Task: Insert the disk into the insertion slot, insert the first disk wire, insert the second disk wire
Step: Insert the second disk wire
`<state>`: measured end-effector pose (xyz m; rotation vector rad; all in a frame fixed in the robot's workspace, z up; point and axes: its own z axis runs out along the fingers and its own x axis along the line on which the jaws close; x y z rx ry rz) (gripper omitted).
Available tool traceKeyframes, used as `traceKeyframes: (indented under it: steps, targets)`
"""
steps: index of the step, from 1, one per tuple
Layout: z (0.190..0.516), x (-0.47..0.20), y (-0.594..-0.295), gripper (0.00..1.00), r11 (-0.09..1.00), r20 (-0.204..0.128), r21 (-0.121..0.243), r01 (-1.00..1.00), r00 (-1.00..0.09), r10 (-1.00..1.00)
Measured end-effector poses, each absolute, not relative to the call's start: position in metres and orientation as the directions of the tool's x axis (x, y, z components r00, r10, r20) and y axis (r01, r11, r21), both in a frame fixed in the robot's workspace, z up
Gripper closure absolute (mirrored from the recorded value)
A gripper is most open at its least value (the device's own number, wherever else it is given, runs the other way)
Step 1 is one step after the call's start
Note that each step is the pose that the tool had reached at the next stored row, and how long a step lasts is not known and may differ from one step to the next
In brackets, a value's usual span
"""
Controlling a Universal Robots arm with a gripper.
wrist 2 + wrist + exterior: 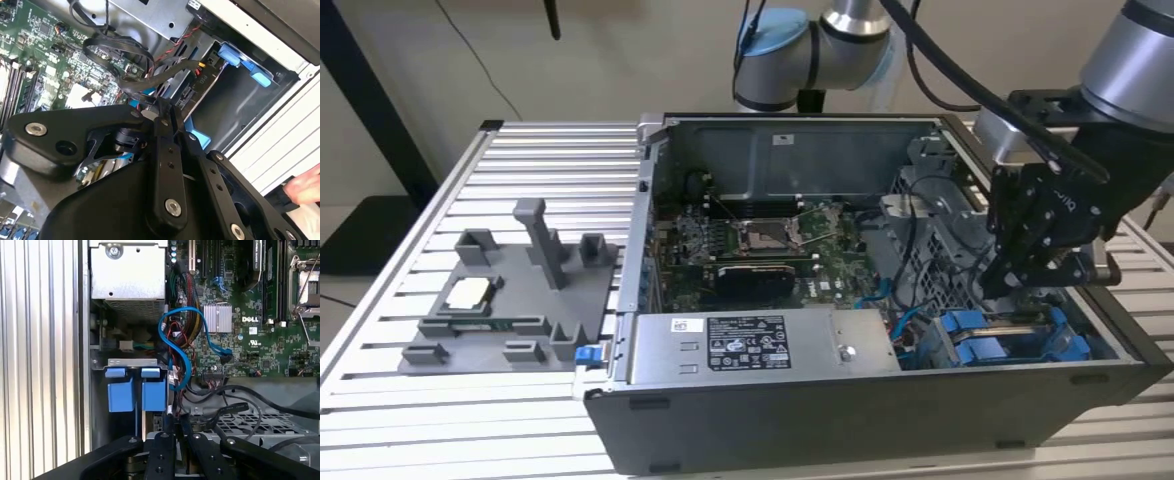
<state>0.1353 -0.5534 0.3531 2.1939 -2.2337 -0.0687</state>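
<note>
The disk's bright blue carrier [1001, 335] sits in the insertion slot at the near corner of the open computer case, on the exterior view's right. Its blue handle tabs [121, 390] stick out of the bay, and one tab [234, 54] shows beside the slot wall. My gripper [1027, 275] reaches down into the case just above that bay. Its black fingers [161, 150] are drawn together, and the gripper [161, 106] pinches a black disk wire [150, 80] that loops over the motherboard. In the first wrist view the gripper [176, 421] meets beside the blue tabs, with a black wire [235, 407] trailing away.
A grey power-supply box [761, 345] fills the case's near side. The green motherboard [761, 240] lies behind it. A blue data cable [175, 340] and bundled wires hang by the bay. A grey fixture plate [507, 300] stands on the slatted table at the exterior view's left.
</note>
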Motion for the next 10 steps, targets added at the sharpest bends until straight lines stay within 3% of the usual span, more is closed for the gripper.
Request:
traceKeyframes:
  steps: [10]
  targets:
    - [0.3638, 0.1356, -0.5593, 0.84, 0.017, -0.024, 0.042, -0.999, -0.018, -1.000]
